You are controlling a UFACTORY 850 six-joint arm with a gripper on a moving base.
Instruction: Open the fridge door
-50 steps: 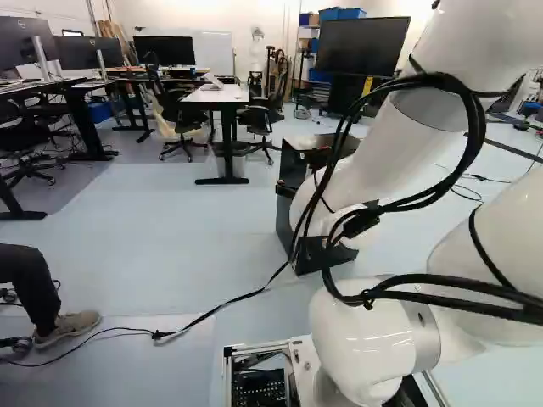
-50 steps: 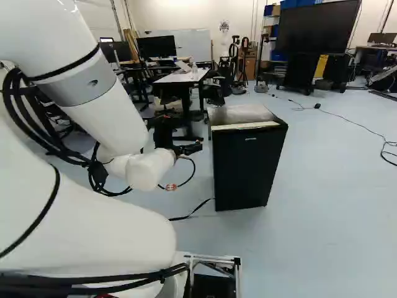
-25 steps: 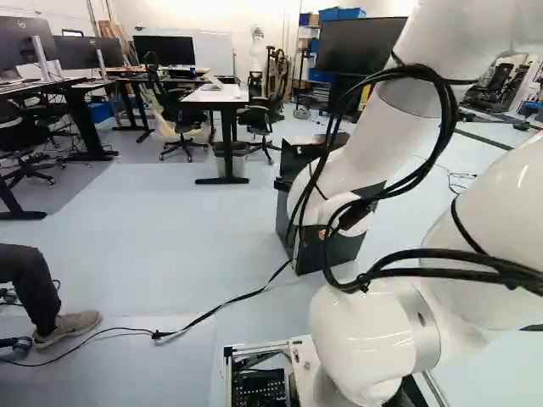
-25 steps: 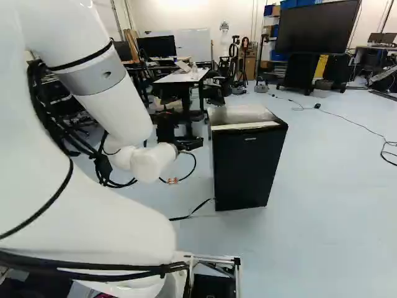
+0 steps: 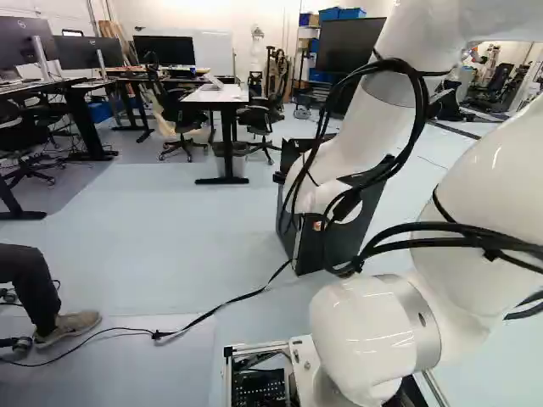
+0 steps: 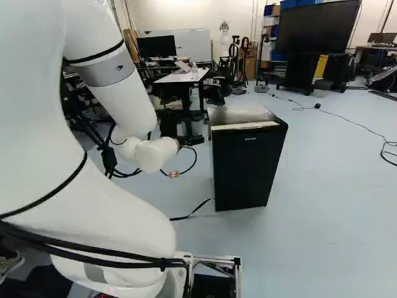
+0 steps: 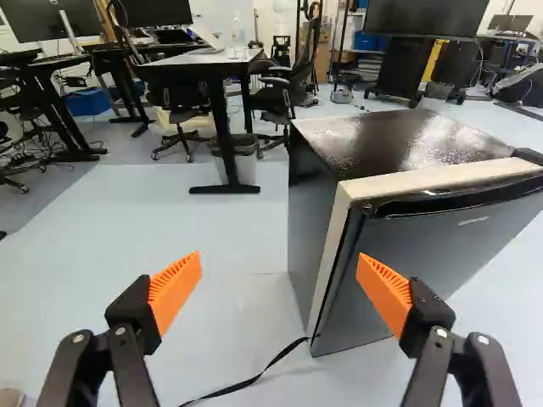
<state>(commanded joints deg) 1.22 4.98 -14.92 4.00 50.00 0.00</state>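
- Fridge door [image 6: 248, 174]: black, with a small pale mark.
- Fridge top [image 7: 373, 140]: glossy brown-black, speckled with white glints.
- Strip [image 7: 424, 180] above the door: cream.
- Finger pads [image 7: 176, 290]: bright orange, finely ribbed.
- Arm [image 6: 130, 102]: white, banded grey, with black cables [image 5: 422, 100].
- Floor [image 5: 170, 246]: pale blue, greyer at far left.
- Far table [image 6: 183, 77]: white top, black legs.
- Bins [image 5: 339, 13], far right: blue.
- Panel [image 6: 321, 65], far right: yellow.

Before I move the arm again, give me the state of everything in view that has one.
Pincer: open, nothing between its fingers.
Mini fridge: upright on the floor.
Fridge door: closed.
Black cord: lying on the floor, running to the fridge's foot.
Large television: screen dark.
Desktop monitor: screen dark.
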